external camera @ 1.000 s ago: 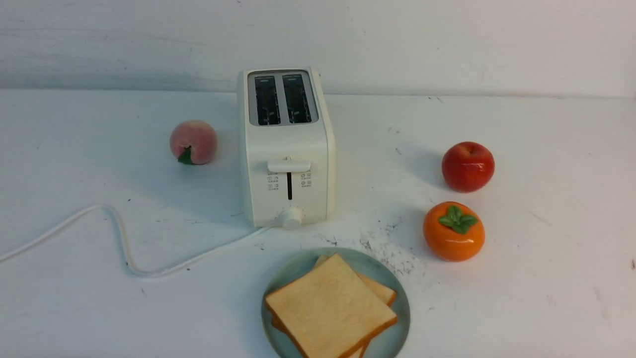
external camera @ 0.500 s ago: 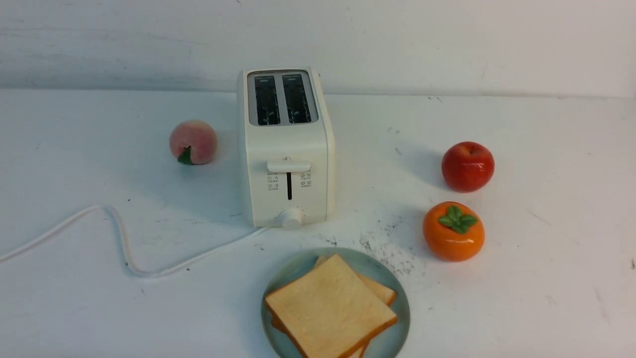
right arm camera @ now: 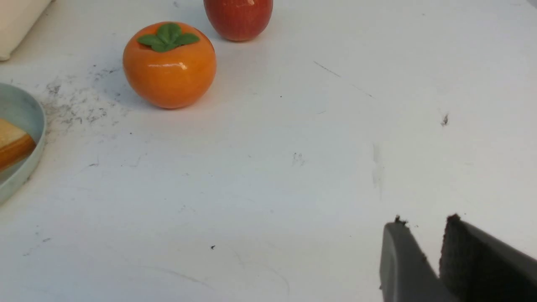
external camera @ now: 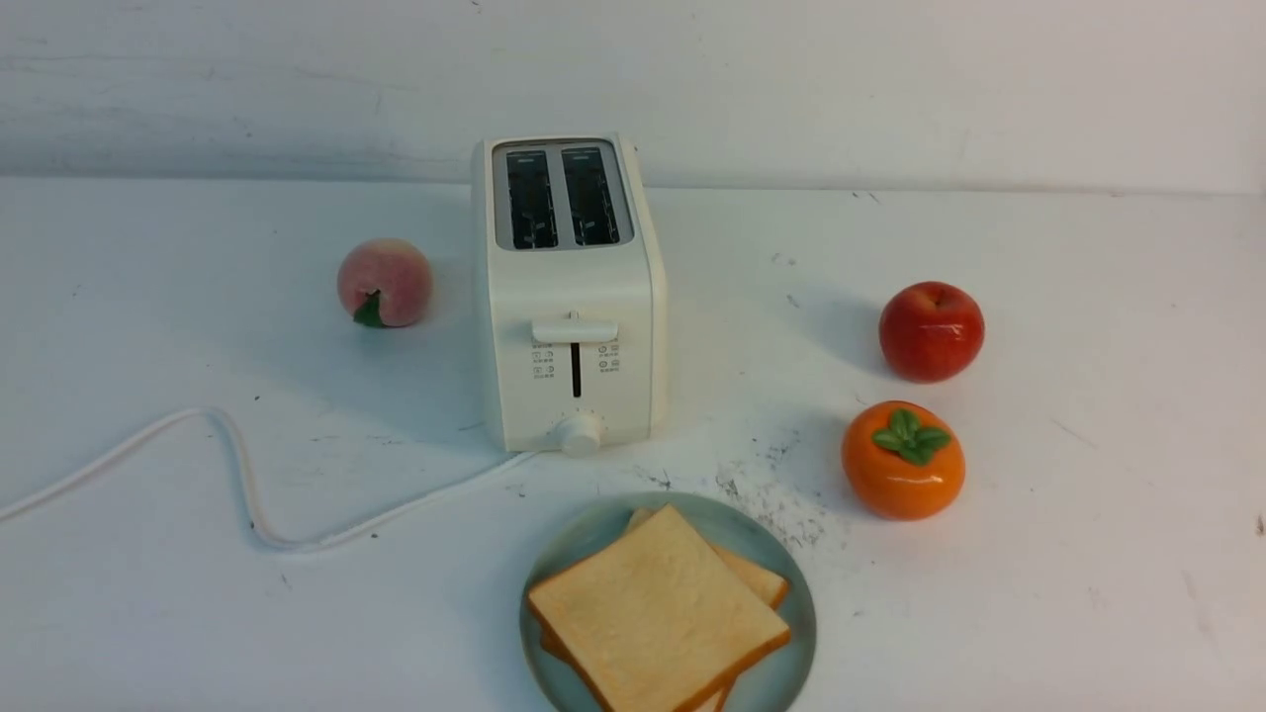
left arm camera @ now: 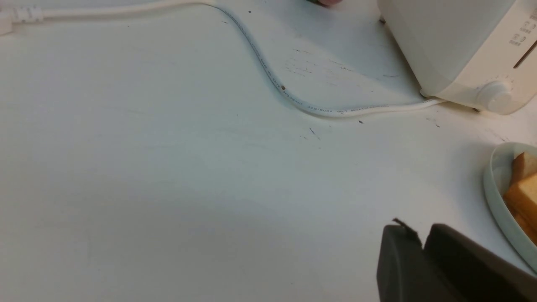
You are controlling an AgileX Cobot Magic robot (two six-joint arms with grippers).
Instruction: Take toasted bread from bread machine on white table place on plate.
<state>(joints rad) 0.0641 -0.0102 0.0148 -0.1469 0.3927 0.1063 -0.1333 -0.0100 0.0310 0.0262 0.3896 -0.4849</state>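
The bread machine [external camera: 574,297] stands mid-table on the white table [external camera: 1088,593] with both slots dark and empty and its lever up. Two slices of toasted bread [external camera: 658,613] lie stacked on the mint-green plate [external camera: 584,534] in front of it, the lower slice [external camera: 762,578] peeking out behind. Neither gripper shows in the front view. My left gripper [left arm camera: 419,230] is shut and empty, low over the table beside the plate [left arm camera: 495,197] and its bread [left arm camera: 522,193]. My right gripper [right arm camera: 423,222] is part open and empty, over bare table well away from the plate [right arm camera: 25,113].
The white cord [external camera: 237,475] snakes from the toaster across the table's left side. A peach [external camera: 386,282] sits left of the toaster. A red apple [external camera: 932,331] and an orange persimmon [external camera: 902,460] sit on the right. A wall runs behind.
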